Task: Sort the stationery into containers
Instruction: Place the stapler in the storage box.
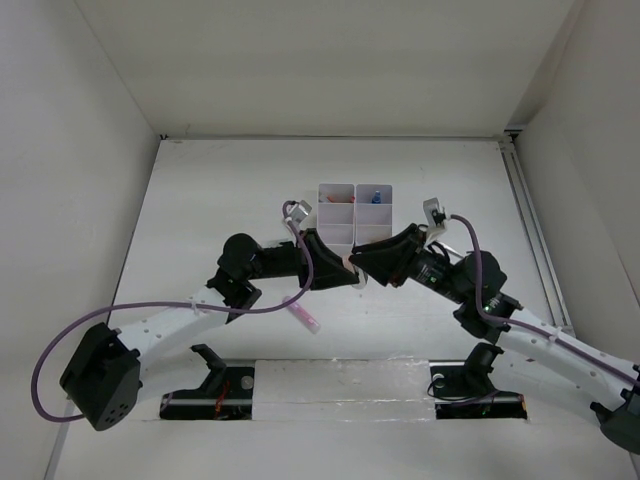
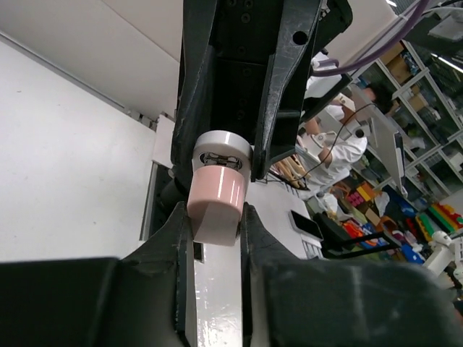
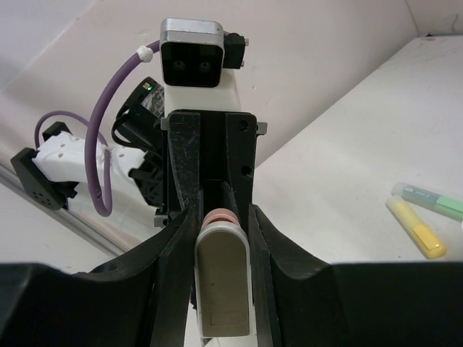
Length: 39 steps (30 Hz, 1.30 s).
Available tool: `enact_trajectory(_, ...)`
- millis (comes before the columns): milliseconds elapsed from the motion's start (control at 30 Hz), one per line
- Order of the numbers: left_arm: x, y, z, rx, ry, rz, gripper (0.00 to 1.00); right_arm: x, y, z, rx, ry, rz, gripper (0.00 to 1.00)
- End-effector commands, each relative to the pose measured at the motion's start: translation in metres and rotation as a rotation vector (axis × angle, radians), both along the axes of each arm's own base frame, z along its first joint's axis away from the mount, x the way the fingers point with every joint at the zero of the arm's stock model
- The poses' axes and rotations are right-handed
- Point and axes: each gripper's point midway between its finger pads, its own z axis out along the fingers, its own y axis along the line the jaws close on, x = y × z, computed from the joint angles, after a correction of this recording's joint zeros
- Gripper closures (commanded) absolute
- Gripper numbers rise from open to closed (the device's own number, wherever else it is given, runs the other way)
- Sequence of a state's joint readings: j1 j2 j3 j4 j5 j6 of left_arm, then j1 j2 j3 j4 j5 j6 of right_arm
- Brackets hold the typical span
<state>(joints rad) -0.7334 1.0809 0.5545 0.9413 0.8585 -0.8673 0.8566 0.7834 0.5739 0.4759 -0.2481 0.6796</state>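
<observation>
Left gripper, right gripper clasping one pink highlighter; one six-compartment tray on the table

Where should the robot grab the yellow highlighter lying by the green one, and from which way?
Grip the yellow highlighter across its barrel, straight down from above: it lies flat on the table, so only its long sides are free. The green highlighter nearly meets it at one end, so probably pinch nearer the other end, where they spread apart.
</observation>
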Motion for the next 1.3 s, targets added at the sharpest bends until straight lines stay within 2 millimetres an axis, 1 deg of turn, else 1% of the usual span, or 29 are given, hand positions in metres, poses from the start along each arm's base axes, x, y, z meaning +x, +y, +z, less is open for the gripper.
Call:
enact_trajectory(0,0.008,-0.002,0.020,-0.055,-0.063,0.029,1.00,-0.016,0.002,0.023,0.079,-0.057,0.071,1.00)
enact_trajectory(100,0.011,-0.003,0.023,-0.057,-0.059,0.040,1.00,-0.015,0.004,0.020,0.066,-0.060,0.077,1.00)
enact_trajectory(167,0.014,-0.004,0.019,-0.046,-0.056,0.055,1.00,-0.015,0.004,0.019,0.065,-0.060,0.077,0.95)
enact_trajectory(200,0.017,-0.004,0.020,-0.048,-0.065,0.072,1.00,-0.015,0.004,0.019,0.065,-0.060,0.077,0.83)
enact_trajectory(267,0.019,-0.004,0.018,-0.037,-0.058,0.089,1.00,-0.015,0.004,0.015,0.059,-0.054,0.077,0.67)
enact_trajectory(300,0.019,-0.004,0.018,-0.037,-0.058,0.089,1.00,-0.015,0.004,0.015,0.059,-0.054,0.077,0.42)
enact_trajectory(333,0.022,-0.004,0.016,-0.030,-0.056,0.103,1.00,-0.015,0.004,0.015,0.059,-0.054,0.077,0.36)
enact_trajectory(367,0.022,-0.003,0.019,-0.039,-0.060,0.113,1.00,-0.013,0.004,0.013,0.054,-0.046,0.069,0.31)
enact_trajectory(400,0.025,-0.003,0.016,-0.029,-0.058,0.124,1.00,-0.013,0.004,0.013,0.050,-0.054,0.066,0.29)
enact_trajectory(467,0.029,-0.003,0.013,-0.015,-0.064,0.155,1.00,-0.013,0.002,0.016,0.060,-0.059,0.057,0.22)
enact_trajectory(500,0.031,-0.002,0.014,-0.006,-0.063,0.168,1.00,-0.010,0.002,0.010,0.049,-0.044,0.044,0.20)
enact_trajectory(533,0.034,-0.002,0.010,0.009,-0.058,0.182,1.00,-0.010,0.000,0.013,0.058,-0.048,0.035,0.18)
enact_trajectory(600,0.040,-0.001,0.010,0.023,-0.071,0.219,1.00,-0.005,-0.001,0.009,0.047,-0.029,0.012,0.17)
enact_trajectory(633,0.045,-0.001,0.004,0.057,-0.078,0.240,1.00,-0.004,-0.004,0.011,0.054,-0.028,-0.004,0.10)
enact_trajectory(667,0.048,0.000,0.005,0.069,-0.091,0.265,1.00,-0.002,-0.008,0.015,0.061,-0.047,-0.028,0.10)
enact_trajectory(700,0.056,0.003,0.001,0.088,-0.094,0.314,1.00,0.007,-0.013,0.011,0.052,-0.016,-0.088,0.09)
enact_trajectory(733,0.062,0.004,-0.005,0.125,-0.105,0.341,1.00,0.012,-0.017,0.007,0.044,0.003,-0.124,0.04)
enact_trajectory(767,0.066,0.004,-0.005,0.136,-0.112,0.362,1.00,0.013,-0.024,0.015,0.054,-0.009,-0.154,0.00)
enact_trajectory(867,0.070,0.007,-0.007,0.152,-0.130,0.389,1.00,0.015,-0.035,0.025,0.055,-0.026,-0.202,0.00)
enact_trajectory(933,0.070,0.007,-0.008,0.156,-0.154,0.392,1.00,0.017,-0.036,0.022,0.027,-0.020,-0.219,0.00)
enact_trajectory(967,0.072,0.009,-0.005,0.152,-0.168,0.409,1.00,0.024,-0.040,0.022,0.019,-0.012,-0.261,0.00)
enact_trajectory(1000,0.074,0.010,-0.005,0.155,-0.182,0.422,1.00,0.025,-0.045,0.027,0.027,-0.009,-0.286,0.00)
enact_trajectory(1033,0.081,0.012,-0.006,0.167,-0.225,0.457,1.00,0.030,-0.048,0.020,-0.008,0.011,-0.318,0.00)
enact_trajectory(1067,0.088,0.014,-0.006,0.175,-0.246,0.492,1.00,0.037,-0.056,0.018,-0.007,0.027,-0.373,0.00)
enact_trajectory(1100,0.094,0.017,-0.012,0.194,-0.264,0.527,1.00,0.037,-0.061,0.021,-0.002,0.030,-0.392,0.00)
enact_trajectory(1133,0.099,0.020,-0.012,0.205,-0.295,0.555,1.00,0.037,-0.065,0.022,-0.004,0.023,-0.407,0.00)
enact_trajectory(1167,0.106,0.022,-0.014,0.227,-0.370,0.581,1.00,0.035,-0.067,0.020,-0.015,0.029,-0.407,0.00)
enact_trajectory(1233,0.108,0.024,-0.016,0.217,-0.460,0.596,1.00,0.032,-0.071,0.020,-0.021,0.017,-0.411,0.00)
enact_trajectory(1267,0.113,0.024,-0.019,0.222,-0.486,0.617,1.00,0.031,-0.069,0.016,-0.040,0.024,-0.399,0.00)
